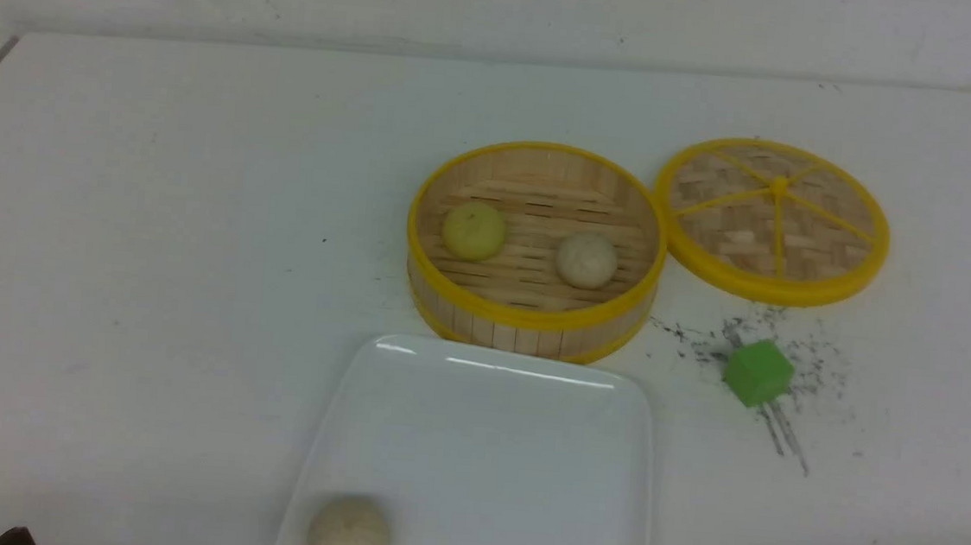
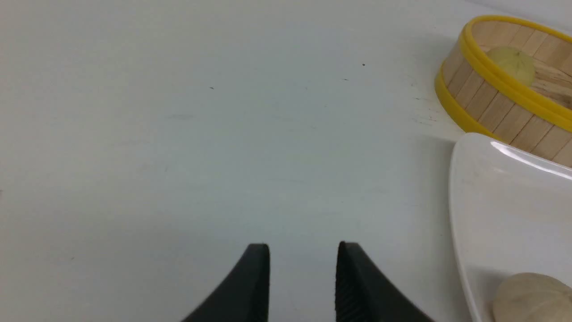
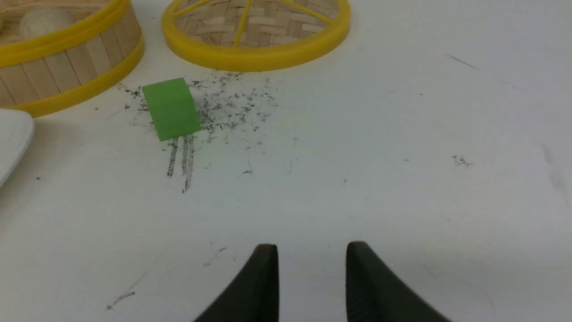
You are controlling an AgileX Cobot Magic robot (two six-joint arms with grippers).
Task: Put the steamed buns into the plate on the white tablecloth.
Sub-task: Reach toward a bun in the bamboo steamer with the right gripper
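Note:
One off-white steamed bun (image 1: 349, 535) lies in the near left corner of the white plate (image 1: 524, 449) on the white tablecloth (image 1: 150, 237). A pale yellow-green bun (image 1: 473, 231) and another off-white bun (image 1: 586, 260) sit in the bamboo steamer basket (image 1: 526, 310) just behind the plate. My left gripper (image 2: 303, 250) is open over bare cloth left of the plate (image 2: 491, 192), holding nothing; the bun on the plate (image 2: 532, 297) shows beside it. My right gripper (image 3: 312, 250) is open over bare cloth, nearer than the green cube, also holding nothing.
The steamer's lid (image 1: 772, 219) lies flat to the right of the basket. A green cube (image 1: 757, 373) sits among dark speckles and scratch marks in front of the lid. The cloth's far edge meets a pale wall.

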